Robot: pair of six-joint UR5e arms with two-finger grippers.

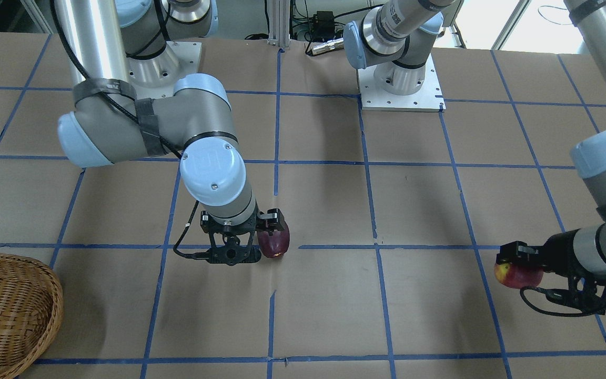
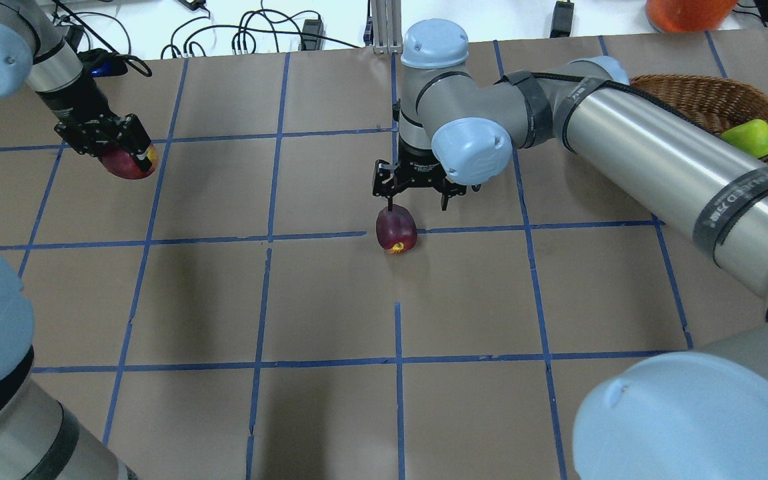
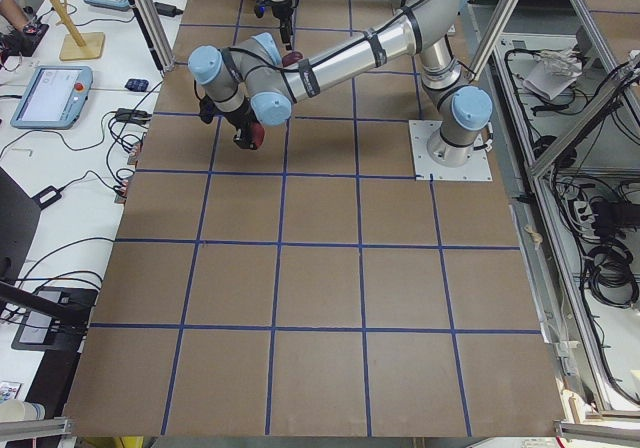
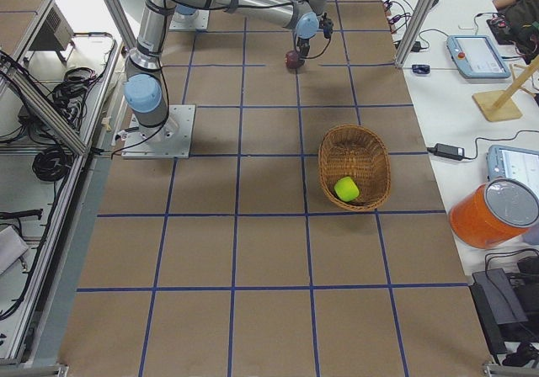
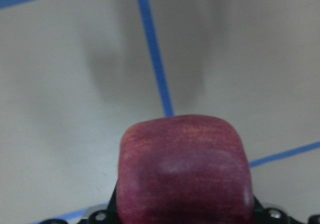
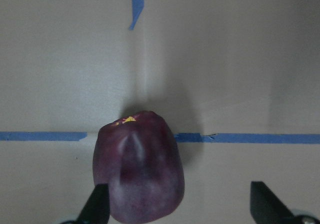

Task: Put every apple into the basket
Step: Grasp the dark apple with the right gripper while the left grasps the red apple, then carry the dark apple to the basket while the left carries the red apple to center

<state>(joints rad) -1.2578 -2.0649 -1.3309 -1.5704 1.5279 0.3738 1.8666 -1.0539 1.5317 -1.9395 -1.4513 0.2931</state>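
Observation:
My left gripper [image 2: 124, 148] is shut on the red apple [image 2: 133, 163] with a yellowish patch, at the far left of the table. The left wrist view shows the red apple [image 5: 184, 171] filling the space between the jaws. My right gripper [image 2: 419, 199] is open and points down at mid-table. The dark maroon apple [image 2: 396, 230] lies on the paper, close to one finger [image 6: 99, 206] and well apart from the other. The yellow-green apple [image 2: 749, 137] lies in the wicker basket [image 2: 704, 90] at the far right.
Brown paper with blue tape lines [image 2: 331, 363] covers the table. My right forearm [image 2: 657, 160] is well clear of the basket. An orange container [image 4: 493, 213] and tablets [image 4: 474, 55] stand on the side bench beyond the basket.

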